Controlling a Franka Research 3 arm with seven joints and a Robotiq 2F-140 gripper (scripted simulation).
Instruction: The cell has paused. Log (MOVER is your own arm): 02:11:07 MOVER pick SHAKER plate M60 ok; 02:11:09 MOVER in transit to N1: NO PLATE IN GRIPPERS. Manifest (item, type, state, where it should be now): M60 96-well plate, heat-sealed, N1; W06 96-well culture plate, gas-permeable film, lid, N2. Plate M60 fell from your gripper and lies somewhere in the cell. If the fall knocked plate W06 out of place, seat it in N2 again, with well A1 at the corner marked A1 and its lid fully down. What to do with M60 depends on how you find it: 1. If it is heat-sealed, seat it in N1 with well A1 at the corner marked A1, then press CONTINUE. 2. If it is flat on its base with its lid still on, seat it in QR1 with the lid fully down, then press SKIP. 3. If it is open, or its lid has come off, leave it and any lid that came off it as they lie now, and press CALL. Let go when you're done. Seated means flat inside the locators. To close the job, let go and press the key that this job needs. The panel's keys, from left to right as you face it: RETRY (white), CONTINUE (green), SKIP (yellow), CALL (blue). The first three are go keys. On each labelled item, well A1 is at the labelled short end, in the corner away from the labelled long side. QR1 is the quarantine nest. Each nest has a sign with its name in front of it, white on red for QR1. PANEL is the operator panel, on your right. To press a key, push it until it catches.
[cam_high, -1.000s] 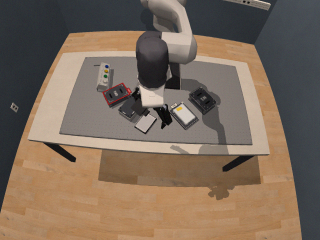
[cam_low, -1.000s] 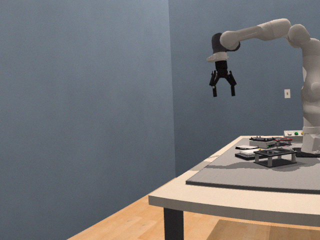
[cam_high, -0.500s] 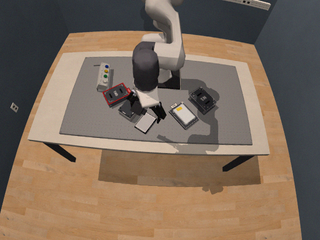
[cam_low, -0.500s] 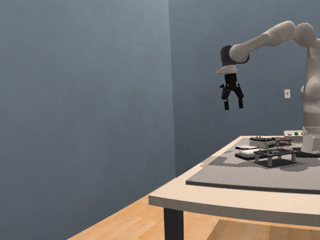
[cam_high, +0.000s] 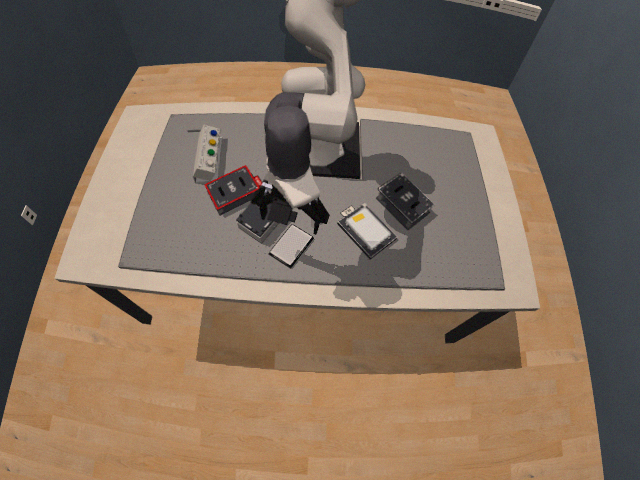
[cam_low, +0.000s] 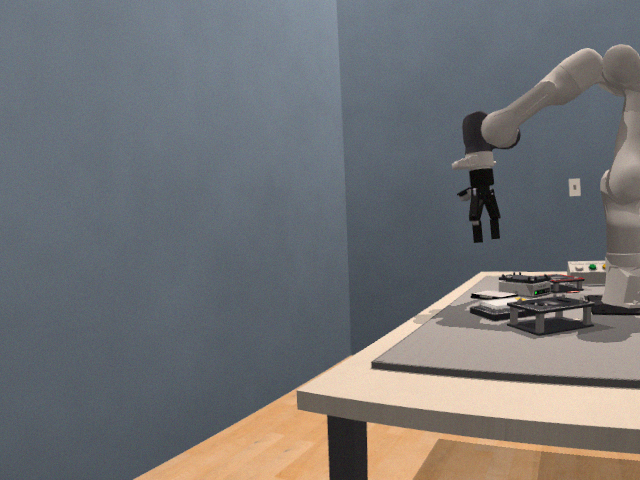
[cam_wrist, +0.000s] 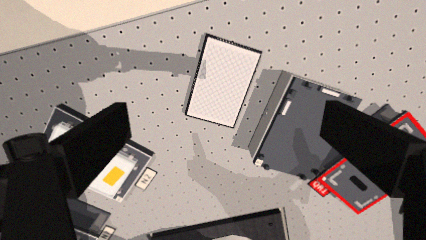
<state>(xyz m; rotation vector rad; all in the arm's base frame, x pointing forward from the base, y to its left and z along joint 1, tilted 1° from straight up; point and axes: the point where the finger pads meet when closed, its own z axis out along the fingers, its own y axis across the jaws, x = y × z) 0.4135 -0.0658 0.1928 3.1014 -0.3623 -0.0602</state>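
Plate M60 (cam_high: 291, 244) lies flat on the grey mat, just in front of the shaker (cam_high: 256, 220). Its top is a flat pale sheet with a fine grid and a dark rim; no loose lid shows near it. It also shows in the wrist view (cam_wrist: 223, 80) and the side view (cam_low: 493, 295). Plate W06 (cam_high: 368, 229), with a pale lid and a yellow label, sits on the N2 nest in front of its sign (cam_high: 347, 210). The N1 nest (cam_high: 404, 198) is empty. My gripper (cam_high: 292, 211) (cam_low: 484, 232) is open and empty, high above the shaker and M60.
The red-edged QR1 nest (cam_high: 232, 187) stands empty next to the shaker. The operator panel (cam_high: 206, 152) with its four keys lies behind QR1. My arm's base (cam_high: 336, 160) stands at the mat's back middle. The mat's front edge runs close in front of M60.
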